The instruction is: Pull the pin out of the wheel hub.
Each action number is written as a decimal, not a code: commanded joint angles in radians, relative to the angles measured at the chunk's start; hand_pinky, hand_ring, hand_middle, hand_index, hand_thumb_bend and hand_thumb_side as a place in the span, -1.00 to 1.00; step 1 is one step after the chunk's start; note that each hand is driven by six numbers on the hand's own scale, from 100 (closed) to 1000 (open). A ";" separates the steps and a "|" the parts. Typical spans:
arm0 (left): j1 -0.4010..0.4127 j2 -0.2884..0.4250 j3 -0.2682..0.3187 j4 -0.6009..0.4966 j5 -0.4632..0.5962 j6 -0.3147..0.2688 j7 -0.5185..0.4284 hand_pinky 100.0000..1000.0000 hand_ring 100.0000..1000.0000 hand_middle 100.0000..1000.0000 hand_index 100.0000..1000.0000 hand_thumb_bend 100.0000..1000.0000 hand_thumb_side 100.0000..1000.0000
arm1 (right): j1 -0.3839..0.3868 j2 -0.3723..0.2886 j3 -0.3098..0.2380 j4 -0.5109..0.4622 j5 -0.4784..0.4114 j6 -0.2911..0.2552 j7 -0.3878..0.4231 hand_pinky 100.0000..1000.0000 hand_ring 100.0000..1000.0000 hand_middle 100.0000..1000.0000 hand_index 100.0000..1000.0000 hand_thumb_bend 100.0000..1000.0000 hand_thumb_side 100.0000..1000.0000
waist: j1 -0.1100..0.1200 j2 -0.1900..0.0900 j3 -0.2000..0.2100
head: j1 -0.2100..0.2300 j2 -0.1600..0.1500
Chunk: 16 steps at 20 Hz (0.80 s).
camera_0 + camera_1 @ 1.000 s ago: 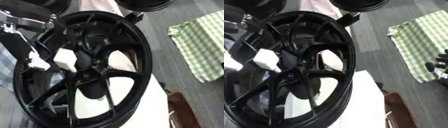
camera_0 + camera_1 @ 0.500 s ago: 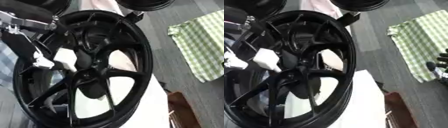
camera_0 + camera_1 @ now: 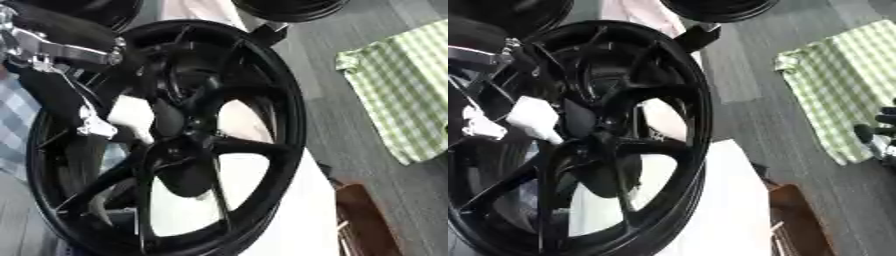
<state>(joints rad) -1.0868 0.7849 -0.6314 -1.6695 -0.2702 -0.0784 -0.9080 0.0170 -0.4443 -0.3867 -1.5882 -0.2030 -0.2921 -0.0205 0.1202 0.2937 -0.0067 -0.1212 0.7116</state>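
Big glossy black spoked alloy wheel hub (image 3: 175, 145) upright; your left hand (image 3: 118, 117), white-tipped, at centre, fingers unclear; right hand (image 3: 877, 135) at right edge, by the green checked cloth.

pin unseen behind left hand (image 3: 131, 117)

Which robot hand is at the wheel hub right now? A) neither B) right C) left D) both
C: the left robot hand reaches in from the left to the hub of the black wheel, while the right robot hand shows only at the right edge, over the floor by the green checked cloth.
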 commanded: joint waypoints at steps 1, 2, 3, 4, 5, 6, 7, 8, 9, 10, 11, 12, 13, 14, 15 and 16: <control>-0.015 0.012 0.006 0.006 -0.011 -0.009 0.001 0.54 0.48 0.24 0.63 -0.29 0.05 | -0.007 -0.019 -0.003 -0.018 0.000 0.000 -0.001 0.29 0.42 0.32 0.60 0.28 -0.56 | -0.011 -0.013 -0.002 | 0.005 0.001; -0.015 0.011 0.006 0.008 -0.012 -0.009 0.001 0.54 0.48 0.24 0.63 -0.29 0.04 | -0.007 -0.018 -0.003 -0.018 0.000 0.000 -0.001 0.29 0.42 0.32 0.60 0.28 -0.56 | -0.011 -0.013 -0.002 | 0.005 0.001; -0.015 0.010 0.005 0.009 -0.013 -0.011 0.001 0.54 0.48 0.23 0.63 -0.29 0.04 | -0.007 -0.018 -0.003 -0.018 -0.001 0.000 -0.001 0.29 0.42 0.32 0.60 0.28 -0.56 | -0.011 -0.013 -0.002 | 0.004 0.001; -0.016 0.009 0.005 0.010 -0.014 -0.012 0.001 0.54 0.48 0.24 0.63 -0.29 0.03 | -0.007 -0.018 -0.003 -0.018 -0.001 0.000 -0.001 0.29 0.42 0.32 0.60 0.28 -0.56 | -0.011 -0.013 -0.002 | 0.003 0.001; -0.016 0.009 0.006 0.010 -0.016 -0.013 0.001 0.54 0.48 0.24 0.63 -0.28 0.00 | -0.008 -0.019 -0.003 -0.018 -0.001 0.000 -0.001 0.29 0.42 0.32 0.60 0.28 -0.56 | -0.011 -0.013 -0.002 | 0.000 0.000; -0.016 0.008 0.006 0.010 -0.017 -0.014 0.001 0.54 0.48 0.24 0.63 -0.27 -0.01 | -0.008 -0.019 -0.002 -0.018 -0.001 0.000 -0.001 0.29 0.42 0.32 0.60 0.28 -0.56 | -0.011 -0.013 -0.002 | -0.004 0.000; -0.017 0.008 0.006 0.011 -0.019 -0.015 0.001 0.54 0.48 0.24 0.63 -0.26 -0.03 | -0.008 -0.019 -0.002 -0.018 -0.001 0.000 -0.001 0.29 0.42 0.32 0.60 0.28 -0.56 | -0.011 -0.014 -0.002 | -0.010 -0.002; -0.017 0.008 0.006 0.012 -0.022 -0.015 0.001 0.54 0.48 0.24 0.63 -0.25 -0.06 | -0.008 -0.019 -0.001 -0.018 -0.002 0.000 0.000 0.29 0.42 0.32 0.60 0.28 -0.56 | -0.011 -0.014 -0.002 | -0.016 -0.004; -0.017 0.007 0.007 0.014 -0.025 -0.016 0.001 0.54 0.48 0.24 0.62 -0.23 -0.09 | -0.009 -0.019 -0.001 -0.018 -0.002 0.000 0.000 0.29 0.42 0.32 0.60 0.28 -0.56 | -0.011 -0.014 -0.002 | -0.022 -0.007; -0.017 0.007 0.008 0.015 -0.029 -0.017 0.001 0.54 0.48 0.24 0.62 -0.22 -0.11 | -0.009 -0.019 -0.001 -0.018 -0.003 0.000 0.000 0.29 0.42 0.32 0.60 0.28 -0.56 | -0.011 -0.015 -0.002 | -0.028 -0.010; -0.018 0.006 0.009 0.017 -0.034 -0.019 0.001 0.54 0.48 0.24 0.62 -0.22 -0.13 | -0.010 -0.019 0.000 -0.018 -0.004 0.000 0.000 0.29 0.42 0.32 0.60 0.28 -0.56 | -0.011 -0.015 -0.003 | -0.034 -0.013; -0.018 0.006 0.010 0.018 -0.038 -0.020 0.001 0.54 0.48 0.24 0.63 -0.22 -0.14 | -0.010 -0.019 0.000 -0.018 -0.004 0.000 0.000 0.29 0.42 0.32 0.60 0.28 -0.56 | -0.011 -0.015 -0.003 | -0.040 -0.015; -0.018 0.005 0.010 0.020 -0.040 -0.021 0.001 0.54 0.48 0.24 0.63 -0.21 -0.16 | -0.010 -0.019 0.000 -0.018 -0.004 0.000 0.000 0.29 0.42 0.32 0.60 0.28 -0.56 | -0.011 -0.015 -0.003 | -0.044 -0.017; -0.018 0.005 0.010 0.021 -0.043 -0.022 0.001 0.54 0.48 0.24 0.63 -0.21 -0.18 | -0.010 -0.019 0.000 -0.018 -0.005 0.000 0.000 0.29 0.42 0.32 0.60 0.28 -0.56 | -0.011 -0.016 -0.003 | -0.047 -0.019; -0.018 0.004 0.010 0.022 -0.046 -0.023 0.001 0.54 0.47 0.24 0.63 -0.21 -0.20 | -0.010 -0.019 0.001 -0.018 -0.005 0.000 0.000 0.29 0.42 0.32 0.60 0.28 -0.56 | -0.011 -0.016 -0.003 | -0.050 -0.020; -0.018 0.004 0.010 0.023 -0.049 -0.024 0.001 0.53 0.47 0.23 0.62 -0.20 -0.23 | -0.010 -0.019 0.001 -0.017 -0.005 0.000 0.001 0.29 0.42 0.32 0.60 0.28 -0.56 | -0.011 -0.016 -0.003 | -0.051 -0.021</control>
<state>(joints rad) -1.0870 0.7732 -0.6371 -1.6460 -0.3108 -0.0979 -0.9074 0.0097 -0.4443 -0.3811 -1.5882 -0.2037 -0.2916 -0.0200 0.1190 0.2944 -0.0079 -0.1667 0.7054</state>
